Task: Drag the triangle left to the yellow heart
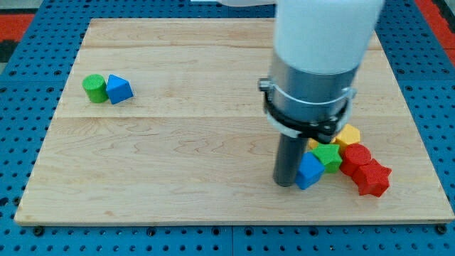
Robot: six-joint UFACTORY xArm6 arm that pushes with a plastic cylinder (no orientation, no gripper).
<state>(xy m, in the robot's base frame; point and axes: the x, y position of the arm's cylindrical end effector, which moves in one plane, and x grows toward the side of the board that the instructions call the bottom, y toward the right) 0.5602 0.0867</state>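
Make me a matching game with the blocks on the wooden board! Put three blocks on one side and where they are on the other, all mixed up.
Blocks:
1. green cylinder
2. red star
3. blue cube

Places:
A. right beside my tip
B. farthest toward the view's right, bottom of the cluster
C. far at the view's left, touching the blue triangle

Pairs: 1-C, 2-B, 3-A

Tip (286,183) touching blue block (310,171) on its left; green star (328,156), red blocks (364,169) clustered right; blue triangle (119,89) beside green cylinder (93,88) far left on worktop (178,156).
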